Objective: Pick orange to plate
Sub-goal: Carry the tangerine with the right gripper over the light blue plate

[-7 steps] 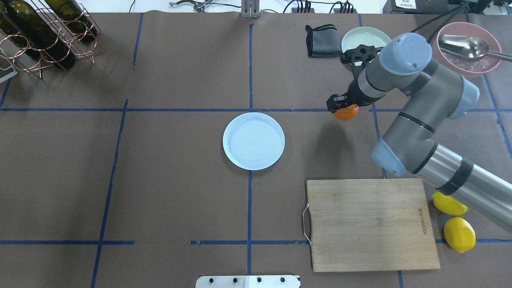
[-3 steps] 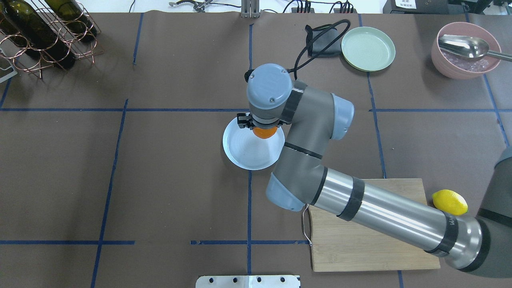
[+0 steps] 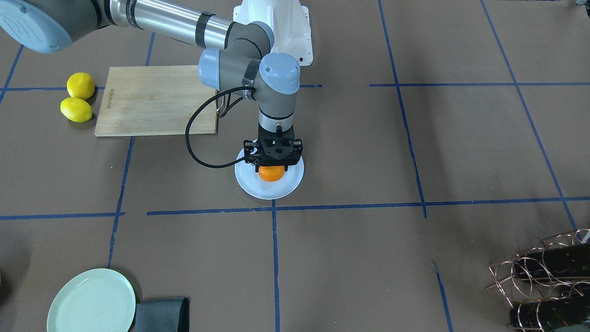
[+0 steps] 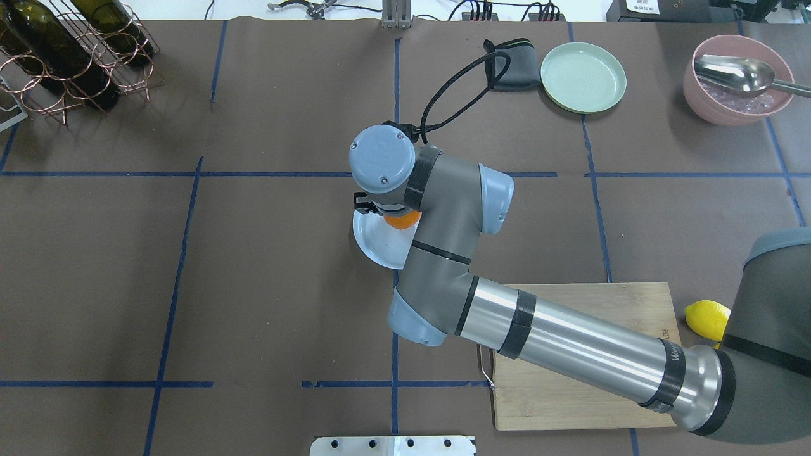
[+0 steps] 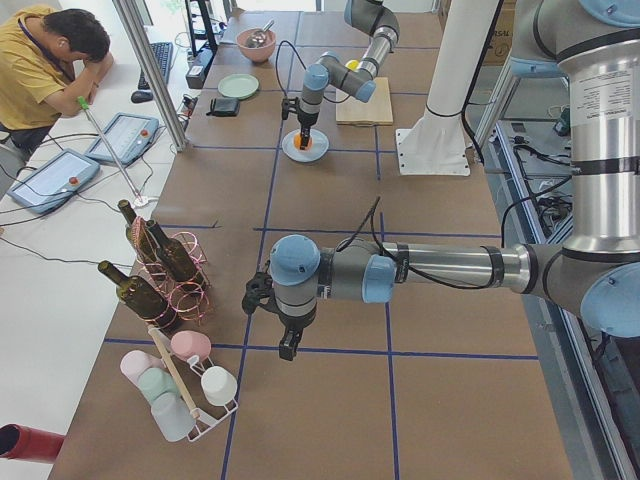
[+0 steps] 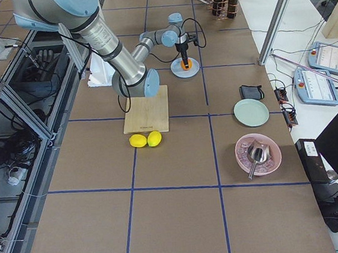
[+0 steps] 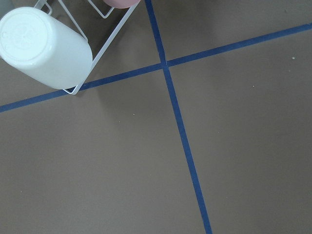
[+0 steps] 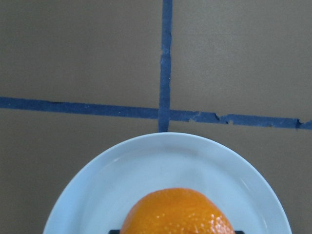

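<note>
The orange (image 3: pixel 271 174) sits low over the middle of the pale bluish-white plate (image 3: pixel 246 184), held from above by my right gripper (image 3: pixel 271 168), which is shut on the orange. I cannot tell whether the fruit touches the plate. In the right wrist view the orange (image 8: pixel 178 212) fills the bottom edge with the plate (image 8: pixel 97 185) spread beneath it. From overhead the wrist hides most of the orange (image 4: pixel 402 221) and half the plate (image 4: pixel 370 244). My left gripper (image 5: pixel 288 345) hangs over bare table far from the plate; whether it is open or shut I cannot tell.
A wooden cutting board (image 3: pixel 156 99) lies in front of the plate, to the right, with two lemons (image 3: pixel 76 109) beside it. A pale green plate (image 4: pixel 583 76), grey cloth (image 4: pixel 516 66) and pink bowl with spoon (image 4: pixel 735 79) stand at the back right. A wine rack (image 4: pixel 70 50) occupies the back left.
My right arm has swung left from the back right, carrying the orange to above the plate, then shifted slightly further left over it.
</note>
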Tool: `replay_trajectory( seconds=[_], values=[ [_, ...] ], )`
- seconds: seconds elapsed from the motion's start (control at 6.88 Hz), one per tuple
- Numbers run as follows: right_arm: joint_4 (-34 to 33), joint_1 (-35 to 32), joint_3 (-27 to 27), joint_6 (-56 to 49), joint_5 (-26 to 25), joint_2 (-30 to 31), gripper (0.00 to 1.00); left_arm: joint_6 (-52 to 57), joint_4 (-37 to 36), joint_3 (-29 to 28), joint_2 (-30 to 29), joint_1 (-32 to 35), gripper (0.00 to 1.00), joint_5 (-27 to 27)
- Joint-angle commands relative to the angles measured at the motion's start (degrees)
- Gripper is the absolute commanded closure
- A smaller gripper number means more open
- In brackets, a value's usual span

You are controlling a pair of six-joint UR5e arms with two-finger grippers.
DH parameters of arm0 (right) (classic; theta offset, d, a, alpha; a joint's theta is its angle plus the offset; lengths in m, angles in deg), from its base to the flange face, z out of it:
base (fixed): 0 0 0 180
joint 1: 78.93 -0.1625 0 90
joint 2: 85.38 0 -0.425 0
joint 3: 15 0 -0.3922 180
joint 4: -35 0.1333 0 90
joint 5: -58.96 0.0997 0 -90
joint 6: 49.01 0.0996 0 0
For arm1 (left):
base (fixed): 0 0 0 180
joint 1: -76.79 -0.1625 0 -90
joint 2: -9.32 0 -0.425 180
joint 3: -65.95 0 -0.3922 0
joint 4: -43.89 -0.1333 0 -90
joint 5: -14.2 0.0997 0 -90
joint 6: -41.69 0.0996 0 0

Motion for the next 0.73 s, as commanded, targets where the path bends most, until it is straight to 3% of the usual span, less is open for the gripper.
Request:
replay_trajectory(
  seconds=[0.0,0.15,0.29,0.58],
  values=[
    [-0.1,0.71,0.2,-0.02,-0.89,0.08,0.17,0.0,0.0,0.03,0.0,0.0,0.0,0.0],
    [-0.1,0.63,0.11,-0.1,-0.89,-0.09,0.0,0.0,0.0,0.03,0.0,0.0,0.0,0.0],
    [-0.36,-1.12,-1.11,-1.32,0.24,-0.27,0.0,0.0,0.0,0.03,0.0,0.0,0.0,0.0],
    [-5.51,-10.57,-7.58,-10.94,11.01,0.86,0.0,-0.26,0.0,0.03,0.0,0.0,0.0,0.0]
  ],
)
